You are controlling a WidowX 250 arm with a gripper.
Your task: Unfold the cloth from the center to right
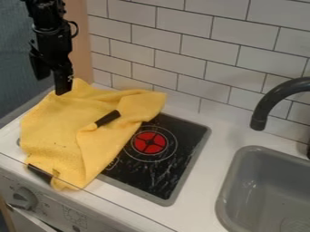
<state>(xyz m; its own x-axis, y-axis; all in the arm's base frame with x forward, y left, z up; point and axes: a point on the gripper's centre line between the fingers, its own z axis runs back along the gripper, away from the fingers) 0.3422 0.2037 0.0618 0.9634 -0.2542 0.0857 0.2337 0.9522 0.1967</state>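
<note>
The black gripper point(52, 86) hangs at the upper left with its fingers apart, above the back left part of the yellow cloth. Nothing shows between its fingers. The yellow cloth point(60, 131) lies rumpled over the left part of the black stove top, with folds at its middle and one corner spread toward the back right. A short black piece point(108, 118) lies at the fold near its middle, and another dark piece point(39, 173) shows at its front left edge. Whether the gripper touches the cloth, I cannot tell.
The stove top point(163, 181) has a red burner mark point(149, 142) right of the cloth. A grey sink point(242, 158) and dark faucet point(266, 102) stand at the right. White tiles rise behind the counter; a knob point(23, 198) is on the front.
</note>
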